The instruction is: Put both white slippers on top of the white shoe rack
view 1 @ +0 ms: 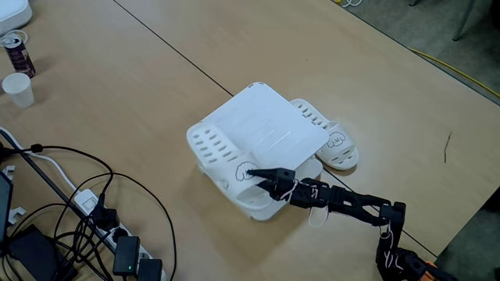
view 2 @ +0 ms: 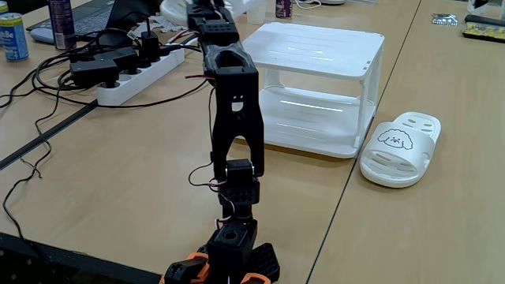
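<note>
The gripper [view 1: 251, 173] is closed on 1 slipper [view 1: 223, 151] by its strap, at the rack [view 1: 266, 125] edge, clearly above the top. The 2nd slipper [view 2: 398, 147] lies on the table [view 1: 156, 101] beside the rack. If released now, the held slipper can slide off, because part of it hangs over the edge.

I count 2 white slippers [view 1: 221, 156] [view 1: 326, 134], 1 white shoe rack [view 2: 316, 52], 1 arm [view 1: 351, 202], 1 paper cup [view 1: 18, 89], 4 cans [view 1: 16, 52] [view 2: 10, 35], 1 power strip [view 2: 142, 69].
</note>
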You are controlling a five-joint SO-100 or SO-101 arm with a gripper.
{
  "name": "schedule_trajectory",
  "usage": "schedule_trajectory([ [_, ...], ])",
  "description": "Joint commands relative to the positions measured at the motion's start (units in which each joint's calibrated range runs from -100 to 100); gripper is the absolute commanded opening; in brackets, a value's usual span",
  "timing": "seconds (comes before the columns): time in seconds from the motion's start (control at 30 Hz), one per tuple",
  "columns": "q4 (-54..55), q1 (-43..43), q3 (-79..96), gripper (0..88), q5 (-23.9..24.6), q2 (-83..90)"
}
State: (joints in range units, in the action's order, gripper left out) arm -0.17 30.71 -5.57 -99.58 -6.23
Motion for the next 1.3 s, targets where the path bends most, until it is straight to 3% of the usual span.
schedule_trajectory([
  [0.0, -0.1, -3.0, -5.8, 0.8, -0.4, 7.1],
  [0.43, -0.1, -9.6, -5.5, 0.8, -0.4, 2.8],
  [1.27, 0.0, -12.0, -4.5, 1.0, -0.4, -7.8],
])
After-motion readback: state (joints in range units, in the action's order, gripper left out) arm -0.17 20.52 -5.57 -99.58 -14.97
